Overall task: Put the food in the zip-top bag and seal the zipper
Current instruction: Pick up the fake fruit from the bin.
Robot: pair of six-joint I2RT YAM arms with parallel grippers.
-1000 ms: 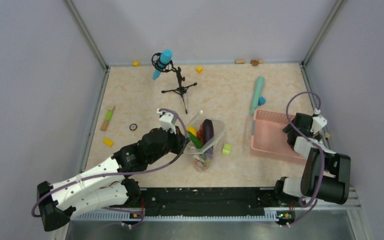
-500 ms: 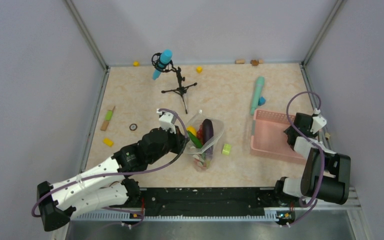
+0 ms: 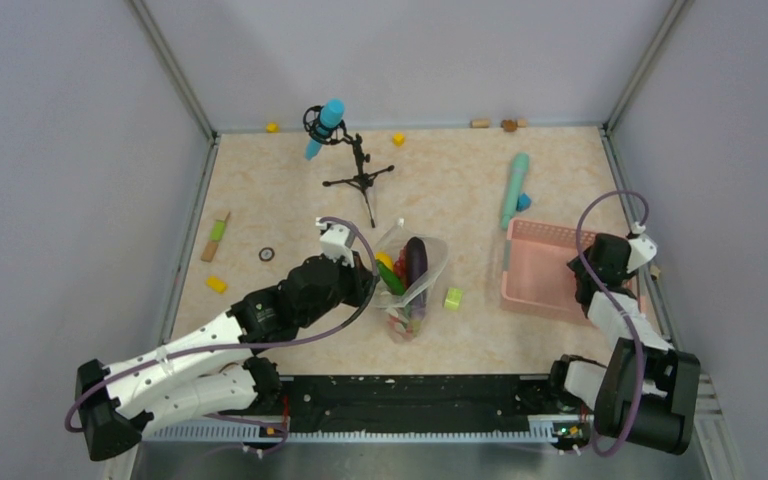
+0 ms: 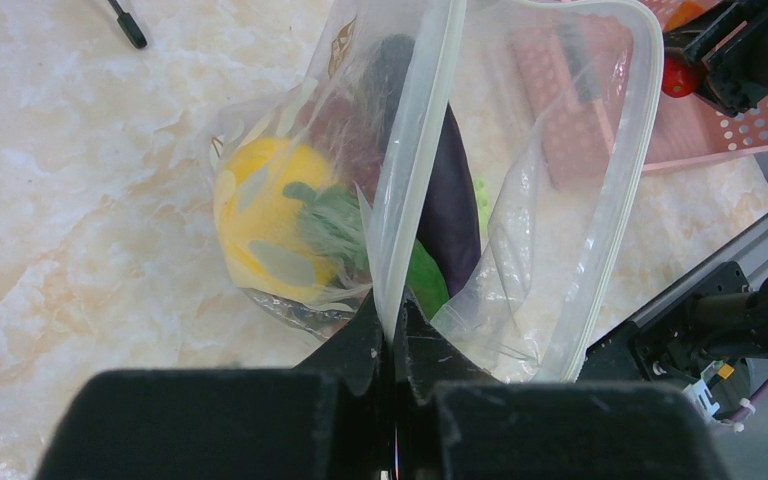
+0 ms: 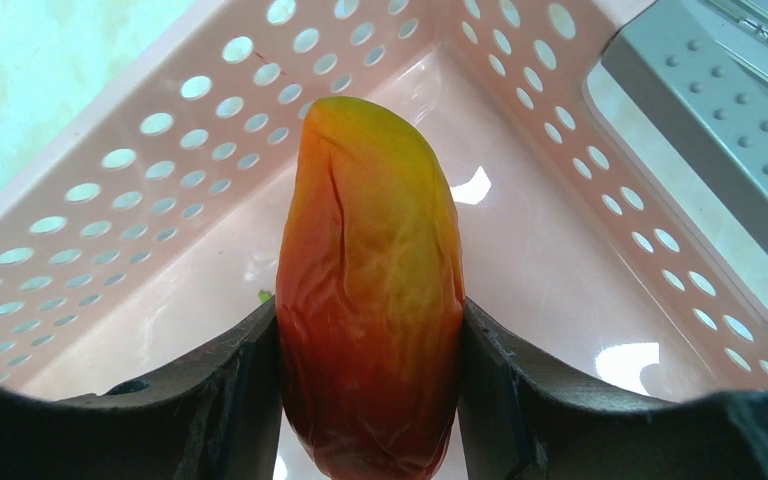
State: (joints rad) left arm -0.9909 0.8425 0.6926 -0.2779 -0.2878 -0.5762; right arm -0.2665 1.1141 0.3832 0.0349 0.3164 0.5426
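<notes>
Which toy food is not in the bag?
The red-and-orange piece, clamped in the right gripper at the pink basket. The yellow lemon, purple piece and green vegetable already lie inside the bag.

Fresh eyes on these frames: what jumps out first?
The clear zip-top bag at table centre, its edge pinched by the left gripper, mouth gaping, with a yellow lemon and a dark purple piece inside. At the right, the right gripper clamps a red-and-orange piece over the pink basket.
</notes>
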